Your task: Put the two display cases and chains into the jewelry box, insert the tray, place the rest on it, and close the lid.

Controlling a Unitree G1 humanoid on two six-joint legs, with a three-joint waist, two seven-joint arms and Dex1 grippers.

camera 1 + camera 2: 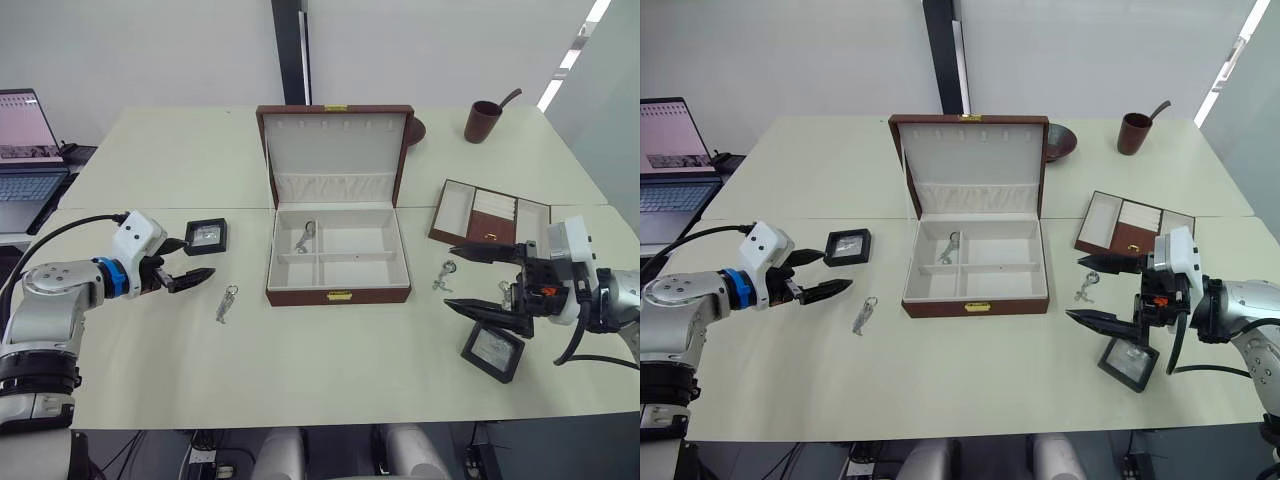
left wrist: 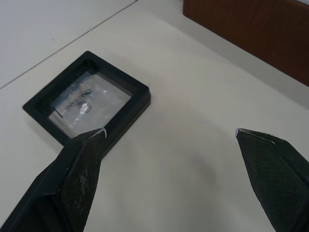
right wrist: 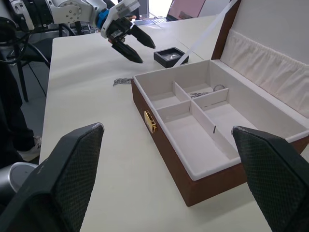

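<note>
The jewelry box [image 1: 338,292] stands mid-table with its lid [image 1: 335,150] upright; one chain [image 1: 305,236] lies in its back left compartment. My left gripper [image 1: 200,257] is open, just in front of a display case [image 2: 89,99] and apart from it. A second chain [image 1: 226,303] lies on the table to that gripper's right. My right gripper [image 1: 450,277] is open and empty, well above the table where a third chain [image 1: 1086,287] lies. The other display case [image 1: 493,352] lies under that arm. The tray [image 1: 490,215] sits right of the box.
A laptop [image 1: 25,150] stands at the table's far left edge. A brown cup [image 1: 483,120] with a spoon and a dark bowl [image 1: 414,130] are at the back, right of the lid. A seam runs across the table beside the box.
</note>
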